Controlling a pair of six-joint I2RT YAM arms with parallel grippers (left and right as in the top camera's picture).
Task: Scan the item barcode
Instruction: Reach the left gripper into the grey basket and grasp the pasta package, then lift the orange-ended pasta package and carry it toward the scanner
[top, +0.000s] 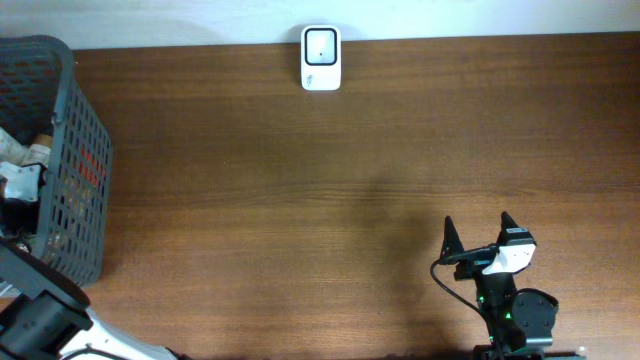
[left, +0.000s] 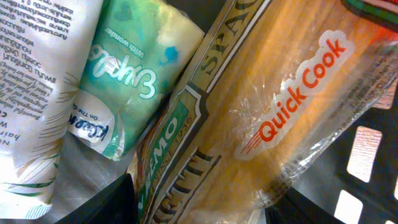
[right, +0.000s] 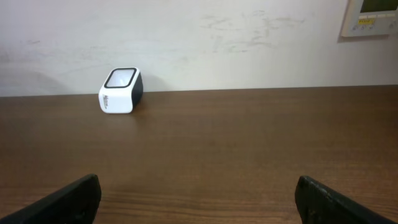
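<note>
The left gripper (left: 208, 208) is sunk in the basket (top: 85, 150), its dark fingers flanking the lower end of the spaghetti pack (left: 273, 112). Whether the pack is actually clamped cannot be told. Nothing is held by the right gripper (right: 199, 199), which is spread wide over the bench (right: 249, 143). If only a fold of the slick film is pinched, the pack could be lost on lifting. The green pouch (left: 143, 74) and white tube (left: 31, 93), pressed against it, could be dragged up too. No barcode is seen, so it might be presented facing away from the scanner (top: 321, 58), well apart at the far edge.
</note>
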